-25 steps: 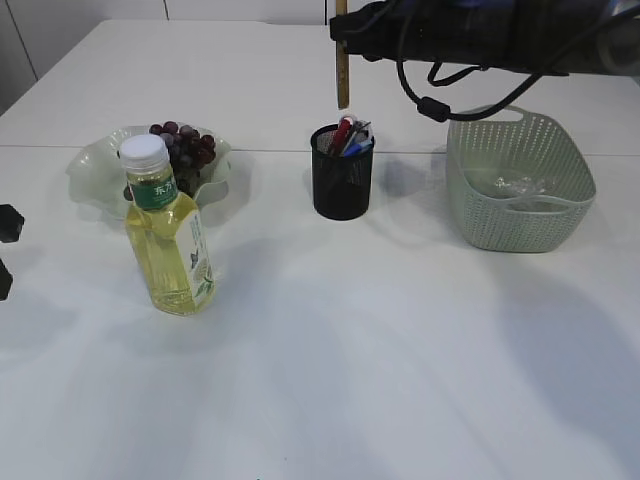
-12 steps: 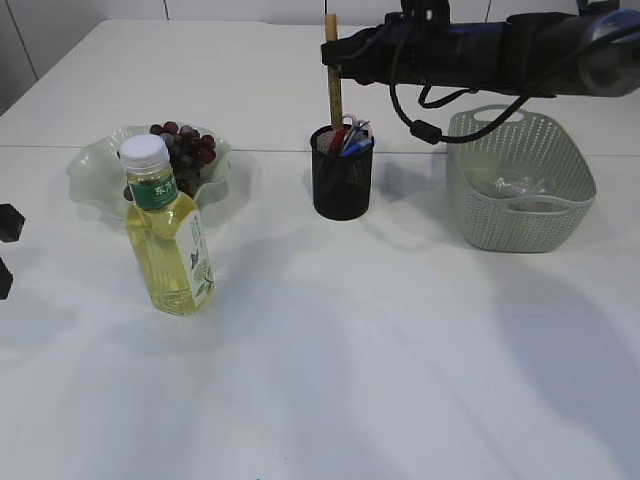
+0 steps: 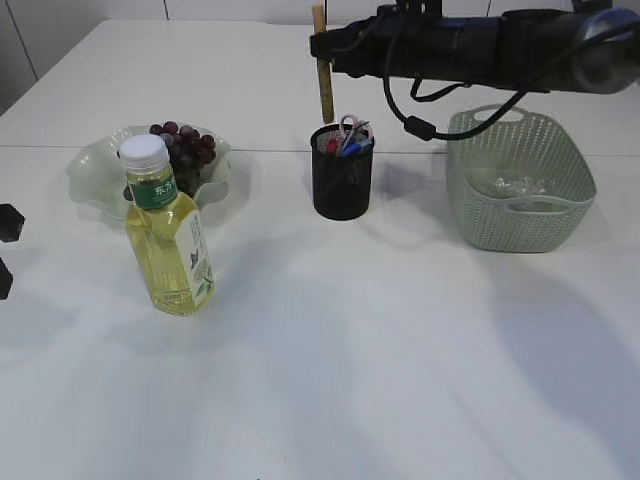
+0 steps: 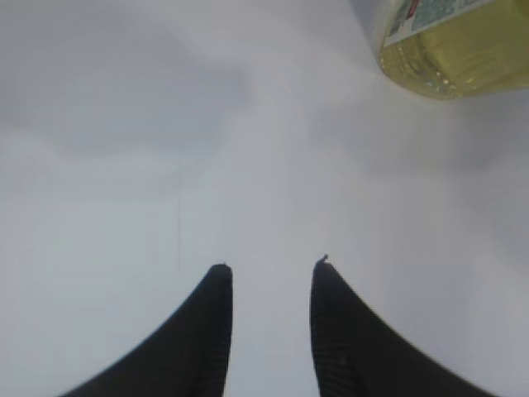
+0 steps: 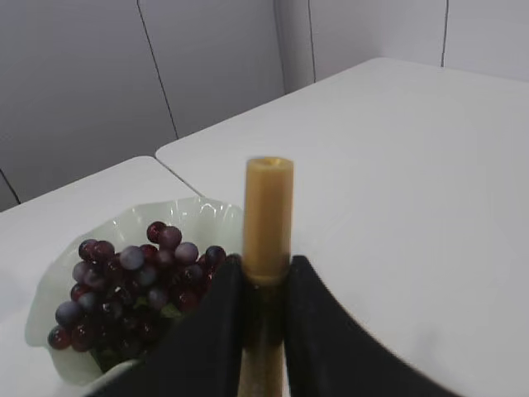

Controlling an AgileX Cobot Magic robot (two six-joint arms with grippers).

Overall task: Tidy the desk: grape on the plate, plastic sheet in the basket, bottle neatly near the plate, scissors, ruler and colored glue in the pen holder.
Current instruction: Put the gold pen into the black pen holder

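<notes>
My right gripper (image 3: pixel 322 45) is shut on the yellowish ruler (image 3: pixel 322 90) and holds it upright; its lower end is at the left rim of the black pen holder (image 3: pixel 341 190). The right wrist view shows the ruler (image 5: pixel 268 215) clamped in the gripper (image 5: pixel 264 263). Scissors (image 3: pixel 350 125) and colored glue (image 3: pixel 345 146) stand in the holder. Grapes (image 3: pixel 186 148) lie on the pale green plate (image 3: pixel 90 170). The bottle (image 3: pixel 168 240) stands upright in front of the plate. The plastic sheet (image 3: pixel 515 185) lies in the basket (image 3: pixel 520 215). My left gripper (image 4: pixel 271 265) is open and empty over the table.
The left gripper's fingers (image 3: pixel 8 222) show at the far left edge of the exterior view. The bottle's base (image 4: pixel 455 50) is at the top right of the left wrist view. The right arm spans above the basket and the holder.
My right gripper has moved left and down with the ruler, from above the holder's middle to its left rim. The left gripper has not moved.
</notes>
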